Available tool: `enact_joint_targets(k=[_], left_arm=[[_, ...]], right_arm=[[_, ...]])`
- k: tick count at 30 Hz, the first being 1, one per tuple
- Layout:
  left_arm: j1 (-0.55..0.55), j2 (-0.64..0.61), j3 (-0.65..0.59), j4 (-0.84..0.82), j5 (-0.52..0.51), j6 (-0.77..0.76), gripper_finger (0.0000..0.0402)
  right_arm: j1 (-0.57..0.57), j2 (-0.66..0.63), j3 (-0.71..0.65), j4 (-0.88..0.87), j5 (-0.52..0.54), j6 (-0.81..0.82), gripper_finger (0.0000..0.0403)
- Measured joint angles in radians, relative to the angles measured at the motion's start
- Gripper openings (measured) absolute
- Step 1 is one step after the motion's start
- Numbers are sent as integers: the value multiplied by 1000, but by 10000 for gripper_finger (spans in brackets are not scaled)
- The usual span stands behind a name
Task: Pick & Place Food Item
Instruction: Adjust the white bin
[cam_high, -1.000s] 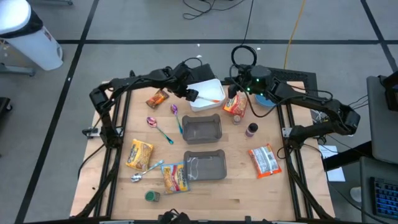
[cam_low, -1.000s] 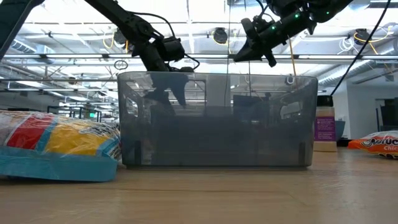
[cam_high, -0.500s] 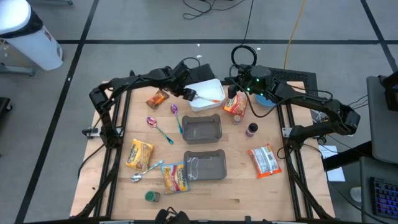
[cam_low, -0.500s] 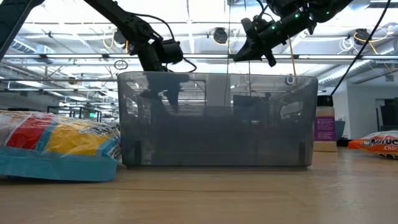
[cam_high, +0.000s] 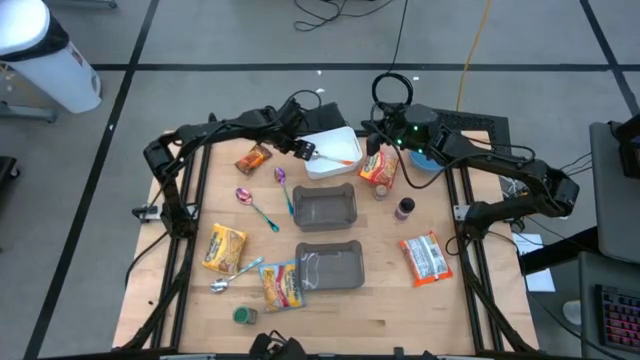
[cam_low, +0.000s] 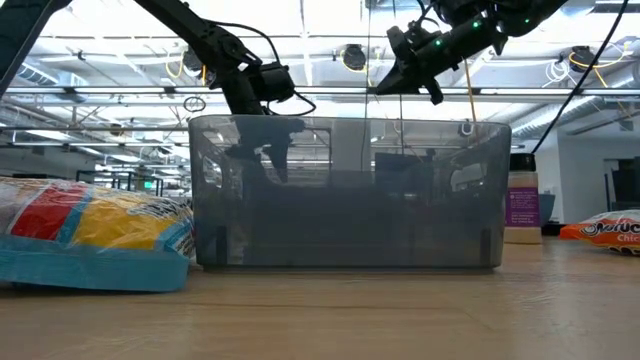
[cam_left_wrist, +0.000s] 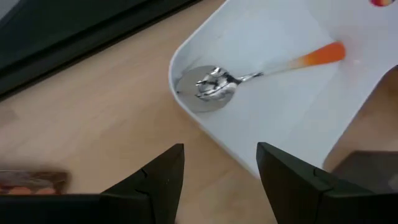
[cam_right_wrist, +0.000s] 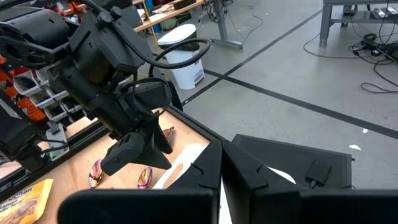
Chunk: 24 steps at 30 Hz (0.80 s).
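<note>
Left pincer (cam_left_wrist: 214, 171) hovers with its fingers parted and empty, just over the near corner of the white tray (cam_left_wrist: 323, 130) at the far middle of the counter (cam_high: 180, 300). Inside the tray lies a spoon (cam_left_wrist: 261, 73): shiny metal bowl, orange plastic handle, resting flat on smooth glossy plastic with rounded corners. No food item is in this pincer's reach path as seen from the wrist; the nearest packet (cam_high: 253, 158), crinkled orange-brown foil, lies on the bare wood just beside the left arm, apart from the tray. Right pincer (cam_high: 372, 146) is clenched on nothing visible, held high near the tray's other side, above a yellow-orange snack bag (cam_high: 379, 170). Judgement: risk is a descent onto the tray rim, since the fingers straddle its edge; a thin plastic wall could tip or skate on the wood grain and fling the spoon. Second risk: both arms crowd the same tray, so a sideways move could bring them into contact. Farther toward the front, two grey translucent bins (cam_high: 325, 208) sit mid-counter, rigid with rounded corners, and soft glossy packets (cam_high: 425, 258) lie scattered, likely to slip if pinched at a sealed edge.
</note>
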Motion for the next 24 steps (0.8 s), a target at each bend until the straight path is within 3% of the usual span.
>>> enact_joint_targets(k=[24], left_arm=[[0,1,-1,45,-76,-18,209]], right_arm=[[0,0,0,0,0,-4,0]])
